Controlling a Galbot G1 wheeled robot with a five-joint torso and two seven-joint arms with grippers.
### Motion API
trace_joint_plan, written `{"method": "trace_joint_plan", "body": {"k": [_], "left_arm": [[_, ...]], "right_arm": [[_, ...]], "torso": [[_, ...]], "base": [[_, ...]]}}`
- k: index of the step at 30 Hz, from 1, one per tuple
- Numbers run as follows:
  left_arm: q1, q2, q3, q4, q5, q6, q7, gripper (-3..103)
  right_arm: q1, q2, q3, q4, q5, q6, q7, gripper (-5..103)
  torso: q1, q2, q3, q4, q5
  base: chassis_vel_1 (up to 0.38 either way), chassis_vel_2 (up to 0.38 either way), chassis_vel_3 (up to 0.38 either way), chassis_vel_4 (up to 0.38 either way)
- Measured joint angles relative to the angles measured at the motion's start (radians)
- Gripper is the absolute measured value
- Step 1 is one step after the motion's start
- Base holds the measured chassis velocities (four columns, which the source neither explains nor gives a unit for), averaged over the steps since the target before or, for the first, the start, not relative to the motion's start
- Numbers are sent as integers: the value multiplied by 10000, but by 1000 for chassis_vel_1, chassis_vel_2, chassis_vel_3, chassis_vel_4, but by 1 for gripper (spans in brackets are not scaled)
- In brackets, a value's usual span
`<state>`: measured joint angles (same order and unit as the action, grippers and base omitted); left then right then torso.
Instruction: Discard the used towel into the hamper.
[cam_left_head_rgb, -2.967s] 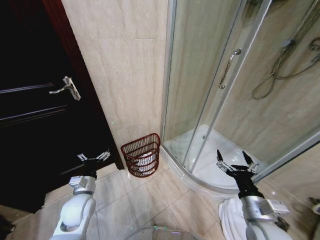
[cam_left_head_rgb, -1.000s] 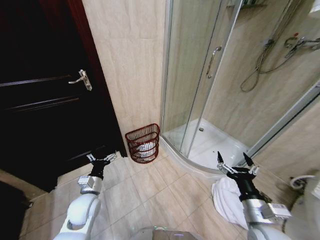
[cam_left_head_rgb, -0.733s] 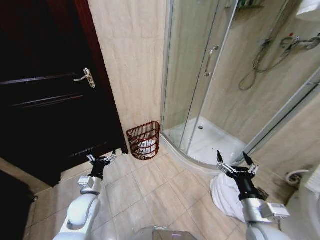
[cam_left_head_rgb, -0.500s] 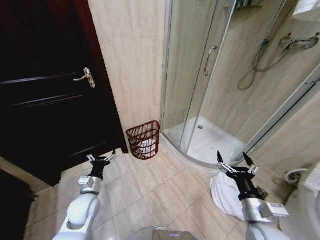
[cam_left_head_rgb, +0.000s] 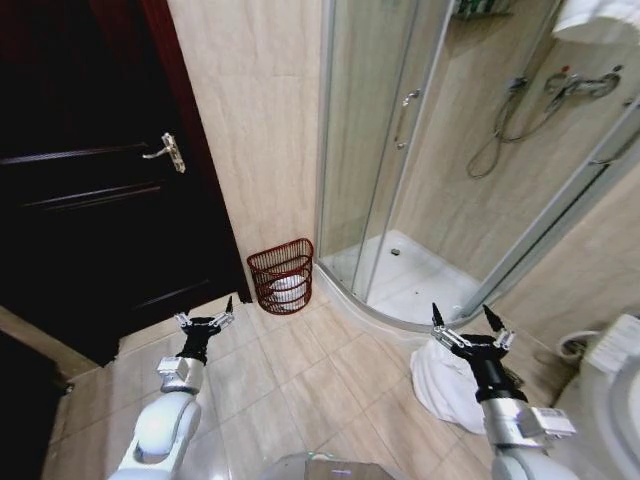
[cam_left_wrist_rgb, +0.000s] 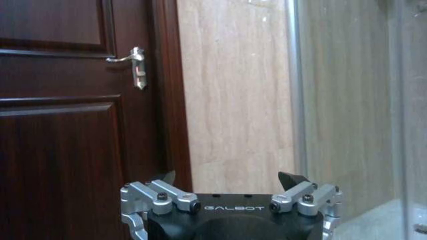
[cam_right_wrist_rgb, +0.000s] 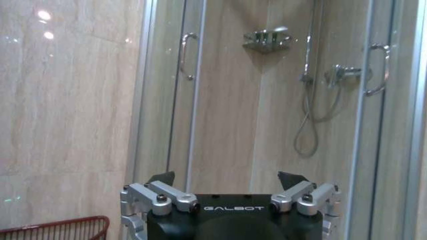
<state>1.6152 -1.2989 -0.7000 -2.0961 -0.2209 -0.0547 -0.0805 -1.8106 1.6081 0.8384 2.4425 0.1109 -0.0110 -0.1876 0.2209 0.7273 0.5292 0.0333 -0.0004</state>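
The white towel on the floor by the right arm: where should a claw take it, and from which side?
Judging from the head view, the white towel lies crumpled on the tiles beside the shower's raised curb, just under the open right claw. Best to come straight down from above and pinch a raised fold near its middle; it has no rigid edge, and the curb blocks the far side.

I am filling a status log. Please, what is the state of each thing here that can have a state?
Left gripper: jaws open, empty.
Right gripper: jaws open, empty.
Hamper: upright, something white inside.
White towel: crumpled on the floor by the shower.
Door: shut.
Shower door: open.
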Motion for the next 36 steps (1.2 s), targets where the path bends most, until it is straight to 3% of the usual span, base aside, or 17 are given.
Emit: {"method": "trace_joint_plan", "body": {"k": [24,36], "left_arm": [[31,55,188,284,16,-352,59,100],[-35,47,258,304,186,-395,145,100]], "right_arm": [[-28,0,78,-30,-10,147,19,100],[2,0,116,77,-55,279,292,100]], "torso": [[3,-1,2,0,4],[3,-1,2,2,2]], "base": [[-146,-253,147,248],[-25,-69,60,40]]}}
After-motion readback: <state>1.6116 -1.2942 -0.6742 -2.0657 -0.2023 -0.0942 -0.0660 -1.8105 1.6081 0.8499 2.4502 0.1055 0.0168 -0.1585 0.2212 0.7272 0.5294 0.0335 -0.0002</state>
